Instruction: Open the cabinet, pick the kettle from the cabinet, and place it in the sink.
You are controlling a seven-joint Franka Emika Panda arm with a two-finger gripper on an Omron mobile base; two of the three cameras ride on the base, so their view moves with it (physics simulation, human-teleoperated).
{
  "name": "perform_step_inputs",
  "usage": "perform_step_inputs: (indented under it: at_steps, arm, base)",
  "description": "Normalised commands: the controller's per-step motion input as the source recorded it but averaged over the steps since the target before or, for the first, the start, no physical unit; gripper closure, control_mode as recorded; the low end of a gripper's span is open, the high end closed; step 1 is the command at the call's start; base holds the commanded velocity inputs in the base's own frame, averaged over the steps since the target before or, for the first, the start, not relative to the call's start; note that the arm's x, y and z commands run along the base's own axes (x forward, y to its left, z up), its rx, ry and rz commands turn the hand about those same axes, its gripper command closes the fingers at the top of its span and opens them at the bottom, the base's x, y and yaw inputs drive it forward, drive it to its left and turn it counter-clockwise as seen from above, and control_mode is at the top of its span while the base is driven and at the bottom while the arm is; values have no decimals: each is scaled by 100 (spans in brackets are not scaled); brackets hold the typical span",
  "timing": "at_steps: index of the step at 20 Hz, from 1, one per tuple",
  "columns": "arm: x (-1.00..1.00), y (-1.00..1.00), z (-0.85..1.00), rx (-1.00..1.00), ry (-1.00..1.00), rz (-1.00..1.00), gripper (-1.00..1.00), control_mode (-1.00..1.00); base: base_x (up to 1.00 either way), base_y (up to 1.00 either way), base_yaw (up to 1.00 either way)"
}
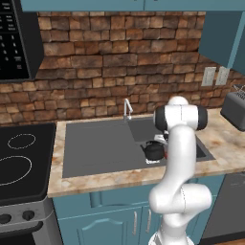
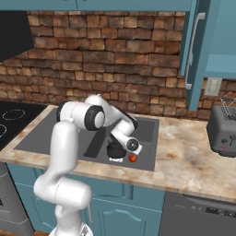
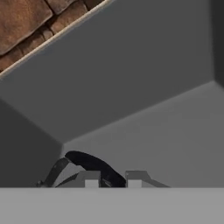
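Observation:
The black kettle (image 1: pixel 154 151) is low inside the dark grey sink (image 1: pixel 95 148), near its right end, spout pointing left. My gripper (image 2: pixel 120 146) reaches down onto the kettle (image 2: pixel 114 152) from above. In the hand view, the gripper (image 3: pixel 113 180) is shut on the kettle's arched black handle (image 3: pixel 94 164), which passes between the fingertips, with the sink's grey wall (image 3: pixel 131 78) beyond. The teal wall cabinet (image 2: pixel 196 50) stands open at the upper right, its door swung out with the long silver handle showing. Whether the kettle rests on the basin floor I cannot tell.
A chrome faucet (image 1: pixel 127 110) stands at the sink's back edge. A small red object (image 2: pixel 132 157) lies beside the kettle. The grey toaster (image 2: pixel 223 129) sits on the counter to the right, and the black stovetop (image 1: pixel 21 158) lies to the left.

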Motion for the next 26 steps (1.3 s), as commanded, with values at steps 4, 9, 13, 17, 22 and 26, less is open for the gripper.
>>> perform_step_inputs:
  at_steps: [4, 9, 13, 17, 22, 26]
  arm:
    - [14, -5, -16, 0, -1, 0, 100, -100]
    - [14, -4, -14, 0, 0, 0, 100, -100]
    - [16, 0, -11, 0, 0, 0, 100, -100]
    - [17, 0, -10, 0, 0, 0, 100, -100]
    - [15, 0, -13, 0, 0, 0, 100, -100]
    - [8, 0, -11, 0, 0, 0, 100, -100]
  base:
    - [0, 0, 0]
    - [0, 0, 0]
    - [0, 0, 0]
    - [0, 0, 0]
    - [0, 0, 0]
    - [0, 0, 0]
